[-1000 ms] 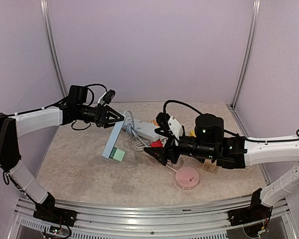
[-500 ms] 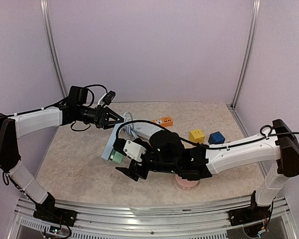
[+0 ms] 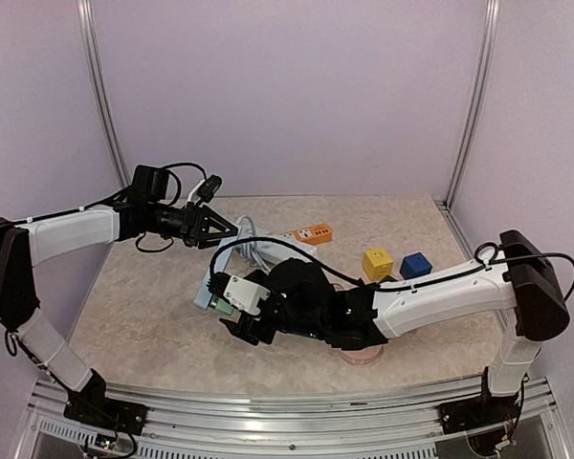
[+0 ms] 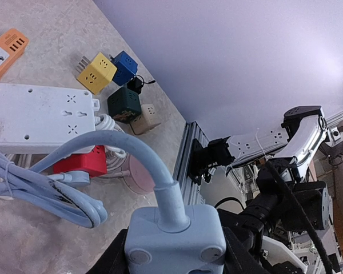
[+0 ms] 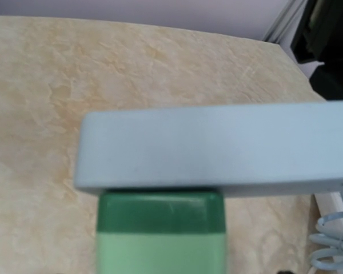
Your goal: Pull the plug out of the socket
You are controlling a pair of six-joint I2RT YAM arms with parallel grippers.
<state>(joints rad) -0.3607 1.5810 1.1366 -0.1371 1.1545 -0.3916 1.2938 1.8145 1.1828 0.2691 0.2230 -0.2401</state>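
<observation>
Beige marbled bench (image 3: 143,325), lilac walls behind. My left gripper (image 3: 213,229) is clamped on the cord end of the pale blue socket strip (image 3: 219,268), holding that end up near the back left of the bench. The rest of the strip slopes down toward the middle. The green plug (image 3: 221,304) is seated in the lower end. My right gripper (image 3: 237,322) is right at the plug, its jaws still wide but closing, not yet shut on it. Toward the right edge stand a yellow cube (image 3: 377,261) and a blue cube (image 3: 415,264).

Robotics lab test cell, plain lilac walls (image 3: 287,96), aluminium frame posts (image 3: 99,96), marble-patterned tabletop (image 3: 153,325).
</observation>
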